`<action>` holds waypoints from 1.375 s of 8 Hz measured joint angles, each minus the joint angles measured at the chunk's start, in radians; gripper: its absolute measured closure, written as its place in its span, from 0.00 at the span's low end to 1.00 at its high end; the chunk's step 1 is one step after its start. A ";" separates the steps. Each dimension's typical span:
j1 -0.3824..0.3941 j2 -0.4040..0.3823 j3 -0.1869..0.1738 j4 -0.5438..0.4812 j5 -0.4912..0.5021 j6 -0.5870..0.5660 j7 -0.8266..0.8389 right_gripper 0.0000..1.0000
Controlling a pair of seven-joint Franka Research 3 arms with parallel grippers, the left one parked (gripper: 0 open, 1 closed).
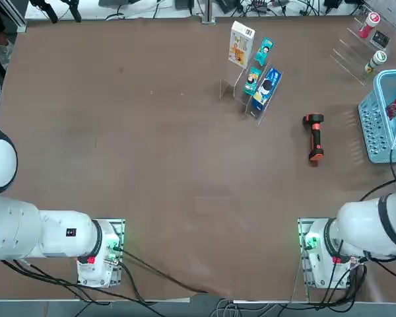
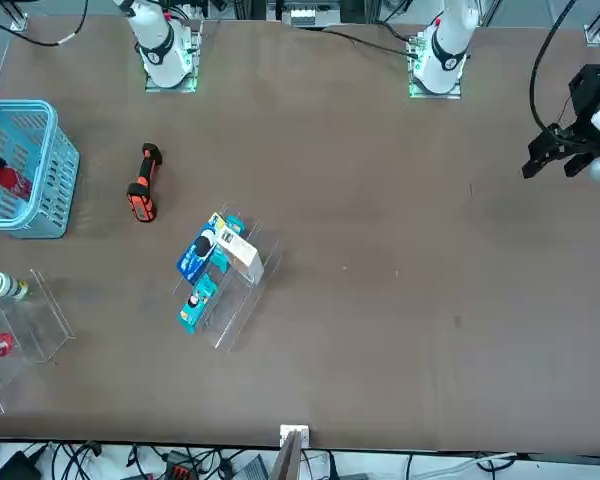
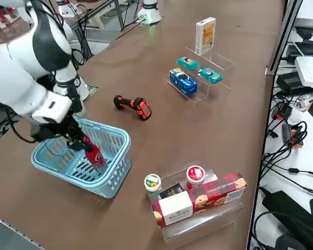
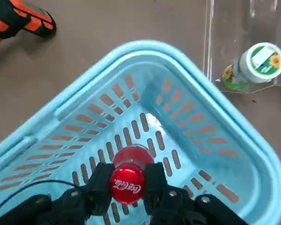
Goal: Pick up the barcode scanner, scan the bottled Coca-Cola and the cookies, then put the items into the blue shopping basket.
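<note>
My right gripper (image 4: 127, 182) is shut on the neck of the bottled Coca-Cola (image 4: 130, 157), which it holds upright inside the blue shopping basket (image 4: 210, 154). The right side view shows the gripper (image 3: 76, 136) down within the basket (image 3: 112, 174), with the red bottle (image 3: 94, 154) below it. The black and orange barcode scanner (image 1: 315, 137) lies on the table beside the basket (image 1: 376, 135). Standing upright on the clear tiered stand is the cookies box (image 1: 241, 44), white with an orange picture.
A blue packet (image 1: 266, 87) and small teal packets (image 1: 253, 79) share the clear stand with the cookies. A second clear stand (image 3: 208, 221) near the basket holds a green-lidded cup (image 3: 152, 183), a red-lidded cup (image 3: 195, 174) and a red biscuit box (image 3: 198, 203). Cables run along the table edges.
</note>
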 joint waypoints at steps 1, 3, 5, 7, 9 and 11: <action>-0.016 0.035 0.000 0.001 0.039 0.007 -0.035 0.63; -0.037 0.077 -0.001 0.017 0.091 0.005 -0.089 0.63; -0.038 0.078 0.000 0.028 0.093 0.006 -0.091 0.47; -0.037 0.078 0.001 0.031 0.096 0.005 -0.091 0.09; -0.034 0.077 0.006 0.066 0.106 -0.045 -0.058 0.00; -0.001 0.068 0.014 0.198 0.103 -0.189 0.024 0.00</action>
